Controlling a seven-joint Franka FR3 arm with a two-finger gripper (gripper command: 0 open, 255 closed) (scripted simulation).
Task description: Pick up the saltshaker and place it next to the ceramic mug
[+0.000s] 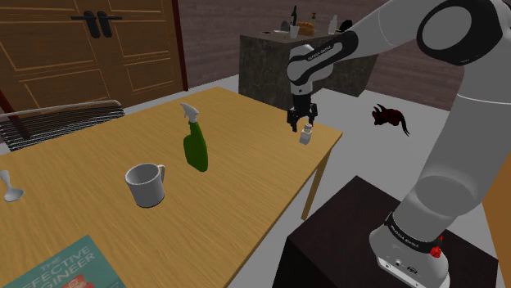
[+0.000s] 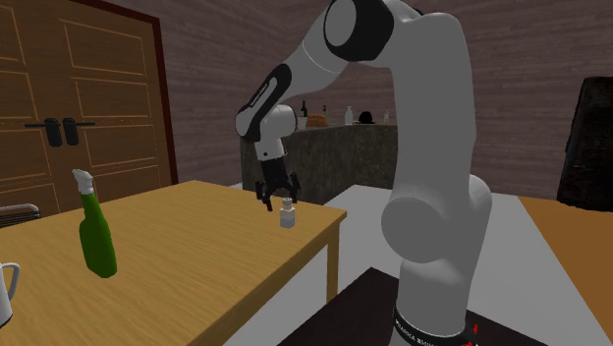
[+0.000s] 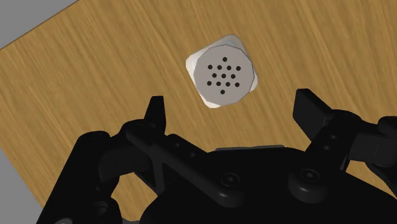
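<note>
Tabletop [image 1: 246, 155]; jaws wide apart above saltshaker [image 1: 305, 136]

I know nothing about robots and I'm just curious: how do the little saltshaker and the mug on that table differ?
The saltshaker is much smaller than the mug. The saltshaker's top is closed and dotted with holes; the mug is open with a handle. The saltshaker stands just below the open gripper; the mug stands apart, beyond the green bottle. Both are pale and upright on the wooden table.
</note>
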